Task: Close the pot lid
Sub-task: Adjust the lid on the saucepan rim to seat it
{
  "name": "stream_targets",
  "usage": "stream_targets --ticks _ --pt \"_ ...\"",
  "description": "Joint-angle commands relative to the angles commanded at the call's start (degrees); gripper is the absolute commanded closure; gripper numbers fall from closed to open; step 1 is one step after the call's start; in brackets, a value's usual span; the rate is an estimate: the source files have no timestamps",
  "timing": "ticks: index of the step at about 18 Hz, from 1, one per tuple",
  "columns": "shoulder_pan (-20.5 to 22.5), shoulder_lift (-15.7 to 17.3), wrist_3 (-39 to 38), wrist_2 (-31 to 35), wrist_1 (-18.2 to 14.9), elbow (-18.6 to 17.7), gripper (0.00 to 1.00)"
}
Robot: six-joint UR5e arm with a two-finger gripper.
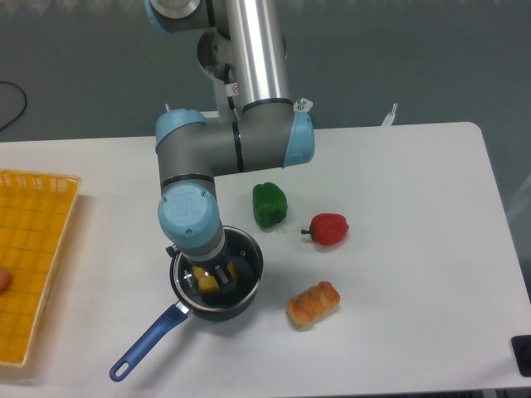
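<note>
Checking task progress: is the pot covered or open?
Covered: a glass lid is over the pot; the gripper holds it from above, with something yellow seen through it.

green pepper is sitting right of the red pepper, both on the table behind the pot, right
Not quite. The camera view shows the green pepper to the left of the red pepper, not right. Both do sit on the table behind the pot, where the gripper holds the lid.
</note>
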Motion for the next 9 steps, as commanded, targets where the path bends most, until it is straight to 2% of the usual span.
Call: stream_targets --ticks 9 --pt "-1.0 -0.6 -1.0 0.2 1.2 -0.1 0.37"
